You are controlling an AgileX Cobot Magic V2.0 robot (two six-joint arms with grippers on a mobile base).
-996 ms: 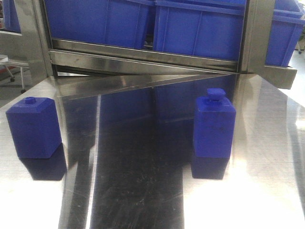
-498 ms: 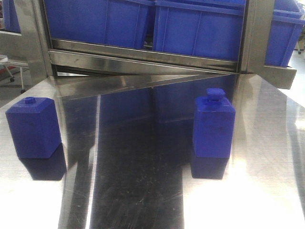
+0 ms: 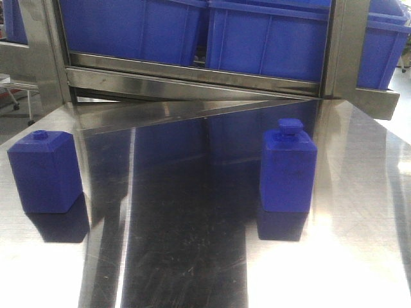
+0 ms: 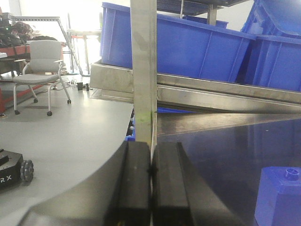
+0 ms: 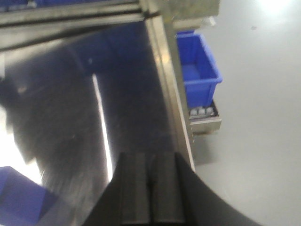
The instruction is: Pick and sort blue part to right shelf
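Blue part [image 3: 288, 168]: upright on the steel table [image 3: 192, 256], right of centre, well apart from the squat round-knobbed block [image 3: 45, 171] at the left. Left gripper [image 4: 151, 157] and right gripper [image 5: 150, 162]: fingers pressed together, clamping nothing. Blue bins [image 3: 263, 38]: on the rack behind.

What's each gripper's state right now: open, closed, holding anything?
Left gripper: closed, fingers pressed together, holding nothing.
Right gripper: closed, fingers pressed together, holding nothing.
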